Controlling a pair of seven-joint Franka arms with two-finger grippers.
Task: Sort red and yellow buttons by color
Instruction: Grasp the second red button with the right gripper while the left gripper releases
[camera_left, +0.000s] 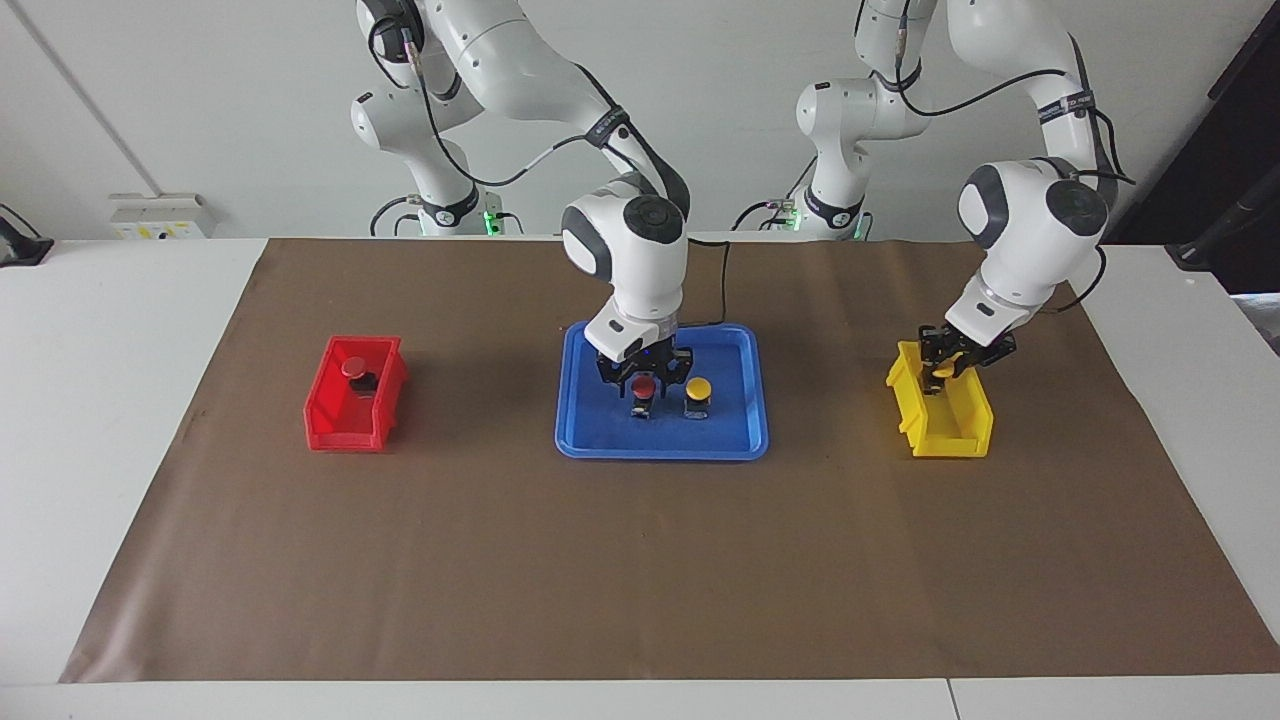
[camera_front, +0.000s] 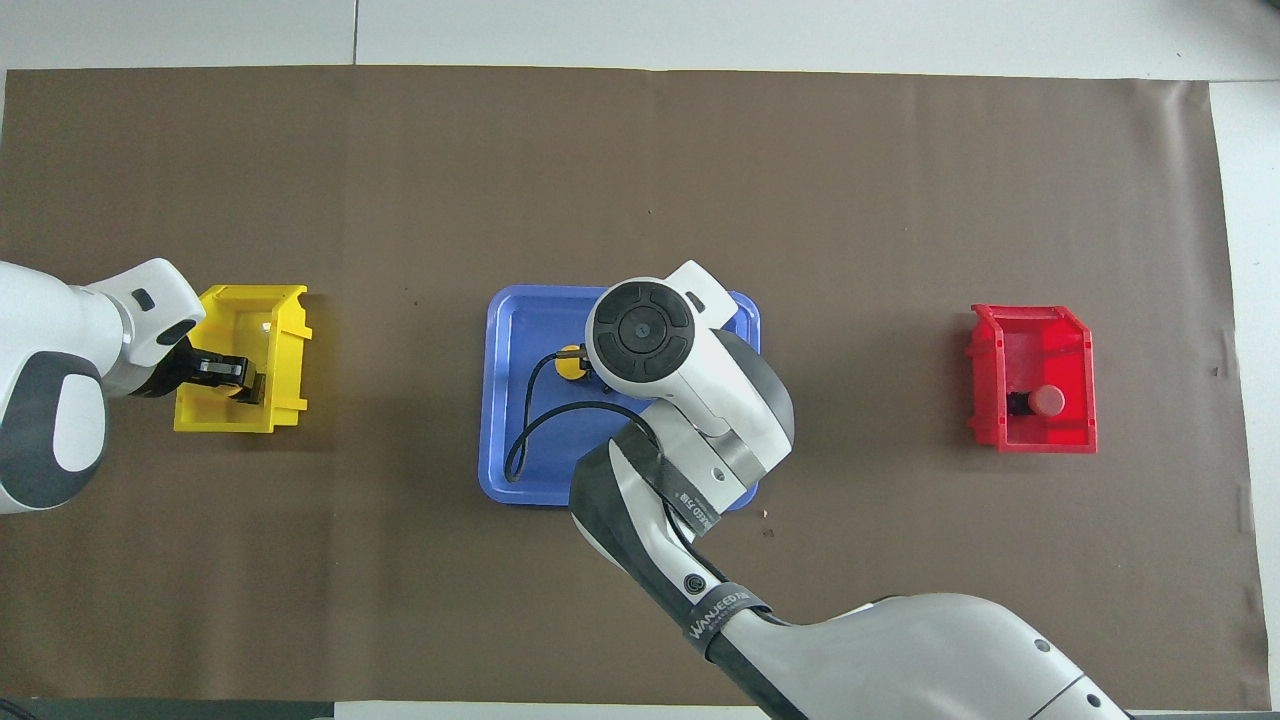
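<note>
Reaching down into the blue tray (camera_left: 575, 420), the right hand (camera_left: 645, 376) is seen with its fingers set on either side of the red button (camera_left: 645, 386); whether they have closed on it cannot be told. From overhead this button is hidden entirely under the right arm's wrist. Just beside it on the tray, toward the left arm's end of the worktop (camera_left: 120, 400), a yellow button (camera_left: 698, 386) stands upright; overhead only part of its cap (camera_front: 567, 366) is shown past the wrist.

The left hand (camera_left: 945, 368) is lowered into the yellow bin (camera_left: 965, 425), its fingers closed on a second yellow button (camera_left: 944, 371), of which only a patch of yellow is made out between the dark fingers. In the overhead view the same hand (camera_front: 245, 385) shows plainly beyond its own white wrist.

A second red button (camera_left: 353, 367) is standing upright in the red bin (camera_left: 335, 425), its black body partly in shadow.
</note>
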